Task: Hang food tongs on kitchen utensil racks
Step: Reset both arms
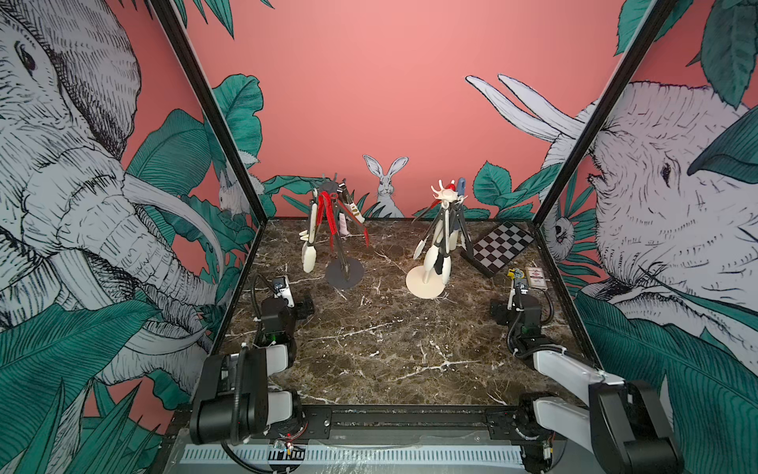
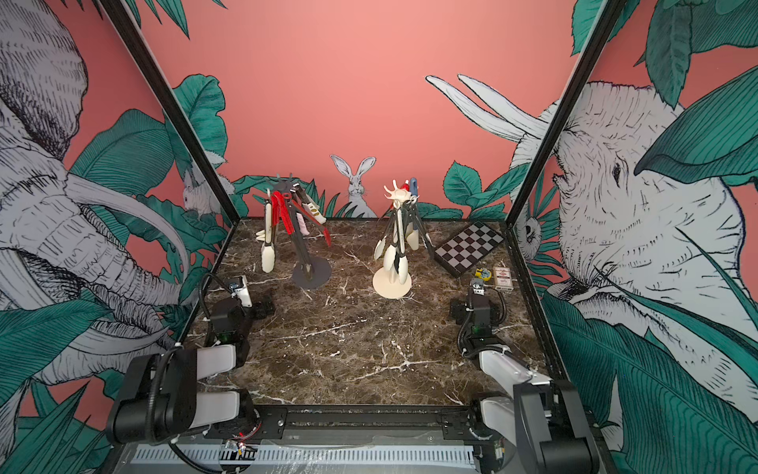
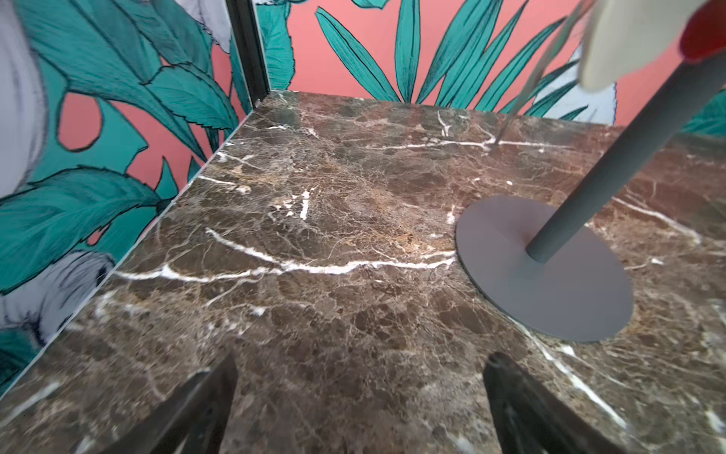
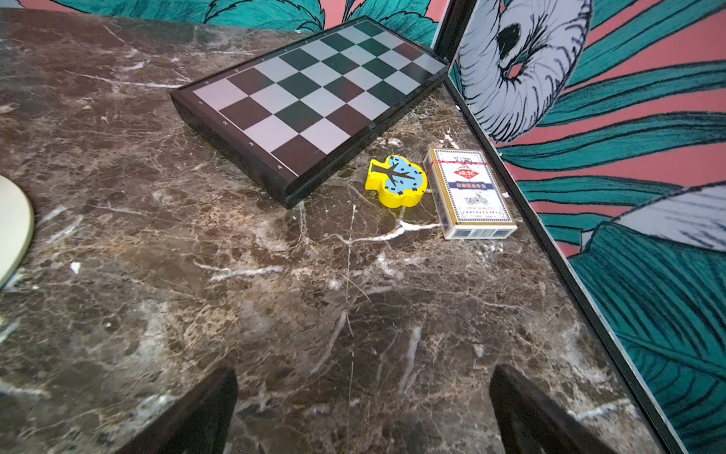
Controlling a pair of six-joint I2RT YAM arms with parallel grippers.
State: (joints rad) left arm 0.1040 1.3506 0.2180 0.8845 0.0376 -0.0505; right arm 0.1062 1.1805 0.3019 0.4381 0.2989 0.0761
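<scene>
Dark grey rack (image 1: 348, 274): stands upright on its round base toward the back of the marble table (image 1: 389, 349); every place below is given from it.
Tongs on it (image 1: 328, 217): red, cream-tipped and pink-tipped pairs hang from its crown of hooks, tips down around the pole.
Cream rack (image 1: 424, 284): to its right, well apart, also upright.
Tongs there (image 1: 437, 251): cream and black-tipped pairs hang close around that pole.
Left claw (image 3: 361, 359): near the grey base, on the robot's side and a little to its left; jaws spread wide over bare marble, gripping nothing.
Right claw (image 4: 365, 371): far to the right, past the cream rack; jaws spread wide, gripping nothing.
Chessboard (image 4: 314, 98): far right, in the back corner.
Yellow toy (image 4: 396, 181) and card pack (image 4: 467, 192): just beside the board, farthest from the grey rack.
</scene>
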